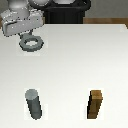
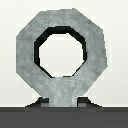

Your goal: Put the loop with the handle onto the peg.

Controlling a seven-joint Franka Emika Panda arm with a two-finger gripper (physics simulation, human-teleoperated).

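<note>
The gripper [image 1: 24, 33] holds the ring [image 1: 31, 43] by its handle, lifted near the table's [image 1: 70, 65] far edge. The peg [image 1: 34, 104] stands near the front edge. Carry the ring level, centre its hole above the peg, then lower straight.

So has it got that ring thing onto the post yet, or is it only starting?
Only partly done. The gripper appears to have hold of the loop with the handle by its tab, near the table's far side; the wrist view shows the ring close up. Whether it is lifted is hard to tell. The peg stands bare beside the brown block. Carrying the ring over and lowering it on remains.
</note>
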